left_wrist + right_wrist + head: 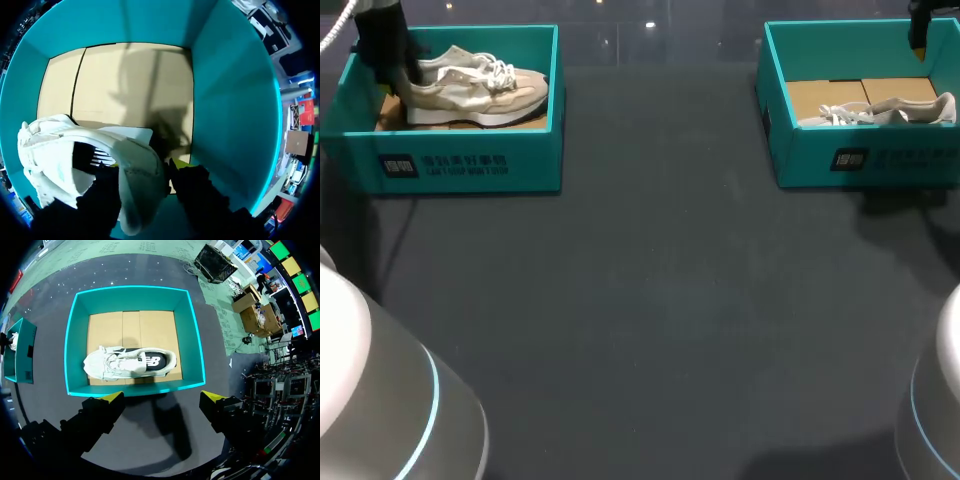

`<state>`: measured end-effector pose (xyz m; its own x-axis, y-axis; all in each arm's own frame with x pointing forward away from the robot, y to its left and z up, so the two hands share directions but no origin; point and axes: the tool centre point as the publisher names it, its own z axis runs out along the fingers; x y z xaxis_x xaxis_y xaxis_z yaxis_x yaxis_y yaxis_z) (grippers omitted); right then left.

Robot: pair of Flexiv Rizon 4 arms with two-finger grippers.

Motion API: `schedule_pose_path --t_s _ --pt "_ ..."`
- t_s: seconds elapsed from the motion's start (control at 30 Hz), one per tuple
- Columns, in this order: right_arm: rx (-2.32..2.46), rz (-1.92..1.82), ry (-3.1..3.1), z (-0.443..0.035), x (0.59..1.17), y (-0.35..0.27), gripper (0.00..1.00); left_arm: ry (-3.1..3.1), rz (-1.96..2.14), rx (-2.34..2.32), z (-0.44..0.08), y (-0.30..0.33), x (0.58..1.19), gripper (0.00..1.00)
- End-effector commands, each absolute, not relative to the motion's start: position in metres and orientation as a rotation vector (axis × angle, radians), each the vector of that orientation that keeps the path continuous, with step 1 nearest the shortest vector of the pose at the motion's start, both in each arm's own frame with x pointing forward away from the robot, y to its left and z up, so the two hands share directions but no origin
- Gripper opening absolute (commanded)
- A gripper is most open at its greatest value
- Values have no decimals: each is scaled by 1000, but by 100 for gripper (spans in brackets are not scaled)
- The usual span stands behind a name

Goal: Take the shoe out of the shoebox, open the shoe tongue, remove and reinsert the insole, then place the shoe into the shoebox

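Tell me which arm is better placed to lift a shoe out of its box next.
Left. The left end effector is inside the left shoebox, fingers closed on the heel of the left shoe. The right end effector hangs open above the right shoebox, clear of the right shoe.

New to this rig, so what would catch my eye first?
In the teal left shoebox, at the table's far left, the left tool clamps the heel of a beige shoe. Over the matching right shoebox, far right, the right tool hangs open above a white shoe standing on its sole.
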<state>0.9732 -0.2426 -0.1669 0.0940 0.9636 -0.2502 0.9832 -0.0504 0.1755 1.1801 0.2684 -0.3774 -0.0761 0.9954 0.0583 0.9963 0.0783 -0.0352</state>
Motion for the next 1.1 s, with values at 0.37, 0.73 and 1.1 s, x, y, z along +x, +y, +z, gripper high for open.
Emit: schedule_pose_path --t_s 0.37,0.73,1.1 --pt "2079 -94 1929 -167 973 -242 100 -2262 -42 -2104 -360 270 1170 0" --pt "2079 -94 1929 -167 973 -242 100 -2322 -67 -2104 -295 281 1163 0" --pt "2079 -94 1929 -167 973 -242 100 -2319 -195 -2075 -224 286 1154 0"
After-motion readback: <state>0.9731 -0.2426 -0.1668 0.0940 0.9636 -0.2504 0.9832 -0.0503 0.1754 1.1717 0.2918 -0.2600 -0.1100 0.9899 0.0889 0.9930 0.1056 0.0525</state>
